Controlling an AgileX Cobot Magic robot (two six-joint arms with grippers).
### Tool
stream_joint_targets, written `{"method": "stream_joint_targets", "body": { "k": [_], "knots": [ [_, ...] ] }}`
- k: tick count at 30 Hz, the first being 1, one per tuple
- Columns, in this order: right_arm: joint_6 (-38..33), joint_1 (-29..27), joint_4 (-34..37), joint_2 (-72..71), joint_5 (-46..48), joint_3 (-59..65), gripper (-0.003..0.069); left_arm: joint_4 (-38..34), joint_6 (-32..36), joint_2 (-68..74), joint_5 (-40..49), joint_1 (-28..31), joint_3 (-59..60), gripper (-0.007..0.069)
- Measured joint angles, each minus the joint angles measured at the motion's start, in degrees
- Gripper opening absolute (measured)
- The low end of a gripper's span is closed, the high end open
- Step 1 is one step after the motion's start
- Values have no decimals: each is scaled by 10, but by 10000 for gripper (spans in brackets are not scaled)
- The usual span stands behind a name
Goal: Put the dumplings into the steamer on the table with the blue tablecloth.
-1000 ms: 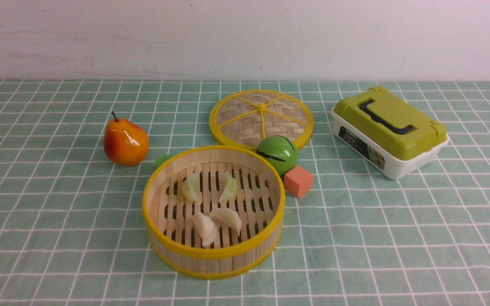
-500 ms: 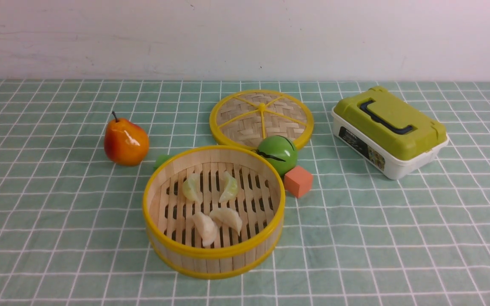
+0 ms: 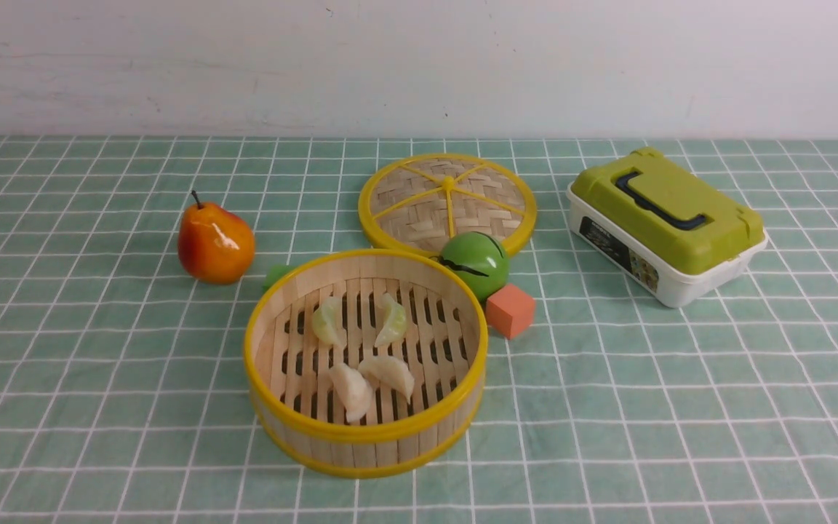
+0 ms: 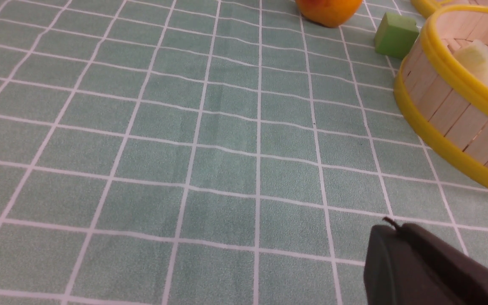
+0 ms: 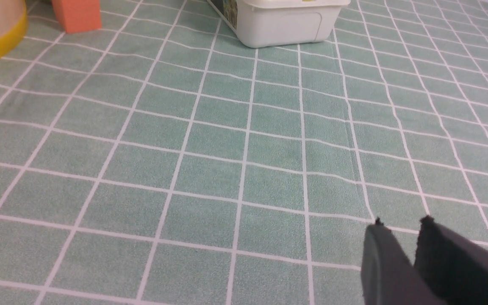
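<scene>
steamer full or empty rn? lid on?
Loaded, uncovered. Four dumplings lie on the slatted floor of the steamer; its lid lies flat on the cloth behind it.

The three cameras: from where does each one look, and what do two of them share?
Front view: between the arms, facing the wall; no arm shows.
Left wrist view: low over the cloth, toward the round bamboo steamer; shut left pincer shows.
Right wrist view: low, toward the white box with olive lid; right pincer slightly parted.
Shared: steamer in front and left.
</scene>
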Motion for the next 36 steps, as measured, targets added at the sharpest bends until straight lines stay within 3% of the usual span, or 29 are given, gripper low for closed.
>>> {"method": "stream_joint_targets", "body": {
  "k": [36],
  "knots": [
    [-2, 0, 0, 0, 0, 0, 171, 0, -1, 0, 0, 0, 0, -3]
  ]
}}
